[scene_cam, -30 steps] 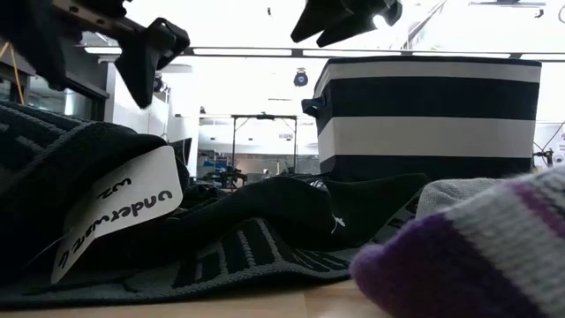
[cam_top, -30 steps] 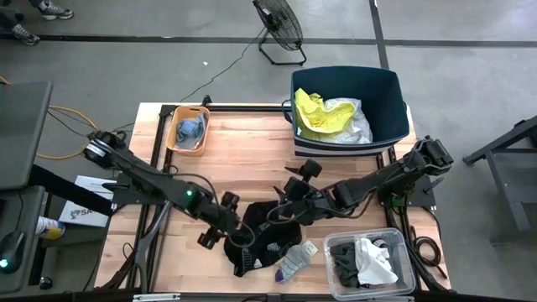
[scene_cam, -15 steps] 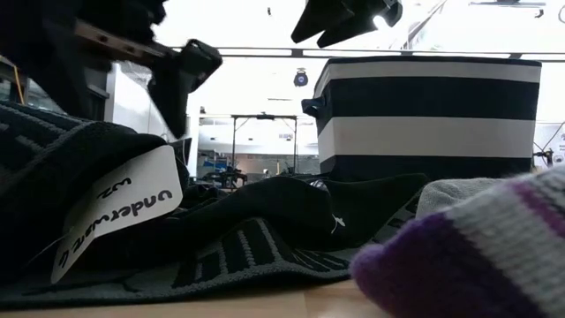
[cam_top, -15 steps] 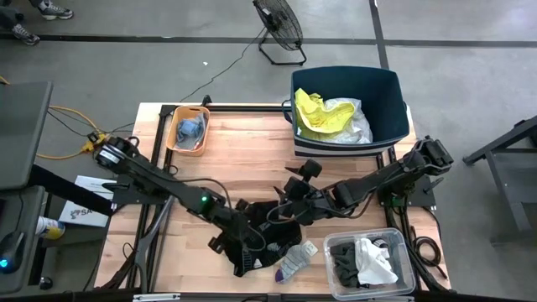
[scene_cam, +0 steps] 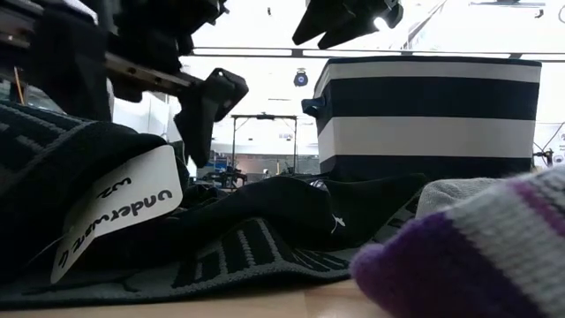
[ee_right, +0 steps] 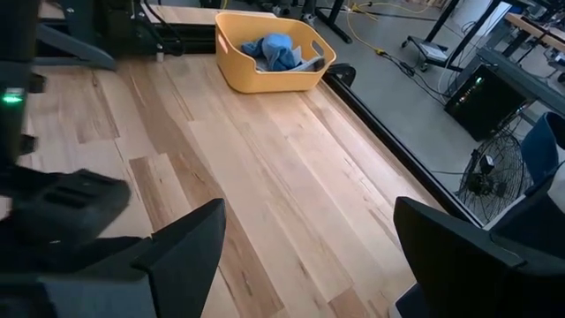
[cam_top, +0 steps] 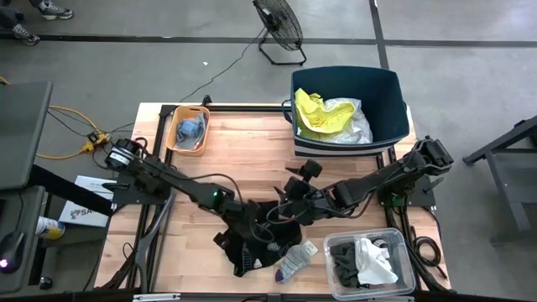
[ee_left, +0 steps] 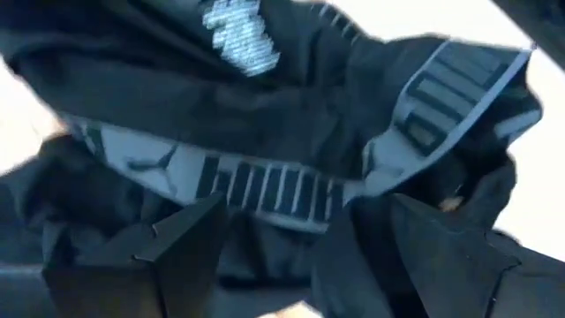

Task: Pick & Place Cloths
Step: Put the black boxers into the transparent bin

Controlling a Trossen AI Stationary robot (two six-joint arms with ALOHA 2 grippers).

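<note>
left gripper (cam_top: 245,236) now over the black cloth (cam_top: 252,247)
it has slid in from the table's left, fingers spread, nothing gripped; right gripper (cam_top: 289,204) waits open.

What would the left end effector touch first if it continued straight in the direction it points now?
Most likely the black garment. The left end effector stands open just above it, with dark fabric and a grey waistband filling its view. Depth is unclear, so contact may be very near.

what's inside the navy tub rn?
In the navy tub, a neon yellow cloth lies beside or partly over a white cloth, seen from above. Anything beneath them is covered.
</note>
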